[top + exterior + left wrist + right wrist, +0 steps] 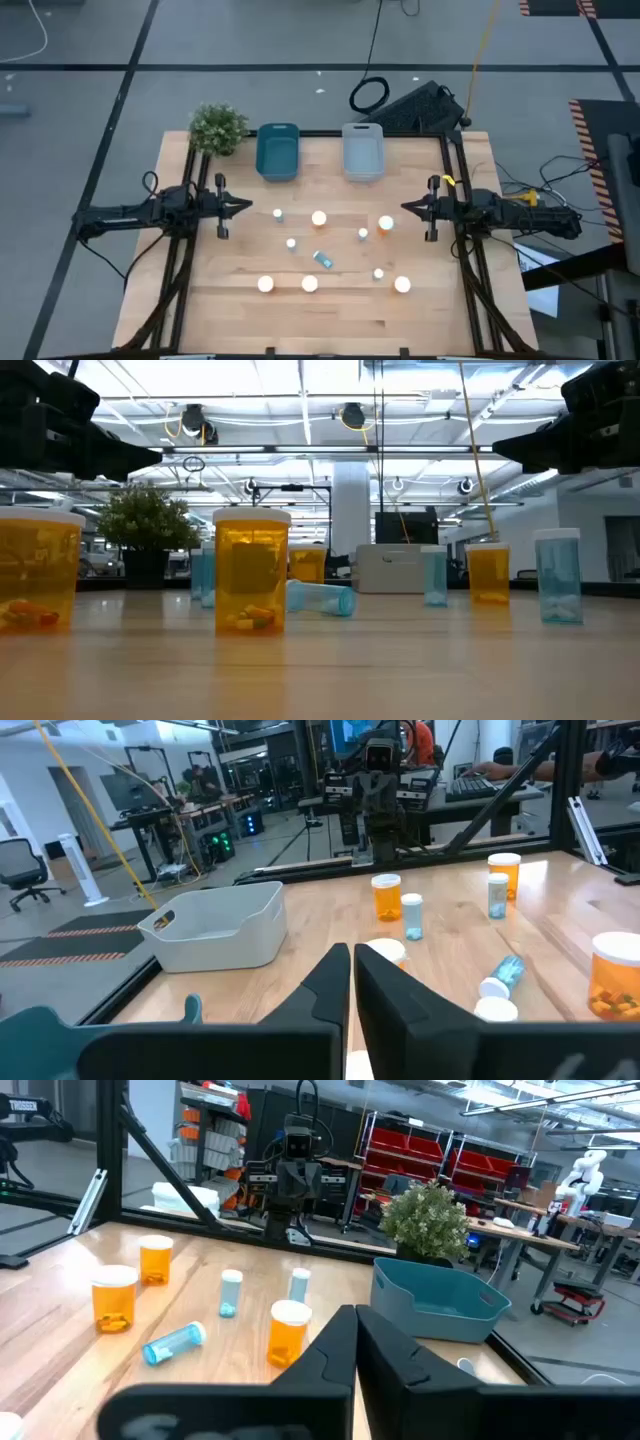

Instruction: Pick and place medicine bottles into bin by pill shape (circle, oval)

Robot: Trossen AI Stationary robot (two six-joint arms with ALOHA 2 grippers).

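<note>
Nine medicine bottles [318, 218] stand scattered mid-surface [330, 320]; only one blue bottle [322, 259] lies tipped, long axis roughly 10-to-4 o'clock. Left end effector [246, 207] at 9 o'clock, right end effector [406, 207] at 3, both clenched, empty, about equally near.

Amber and pale-blue bottles [318, 219]; teal bin [277, 152], grey bin [362, 152].

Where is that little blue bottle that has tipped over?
In the high view the tipped blue bottle lies near the table's middle, between the standing bottles, nearer the front edge than the teal bin.
</note>
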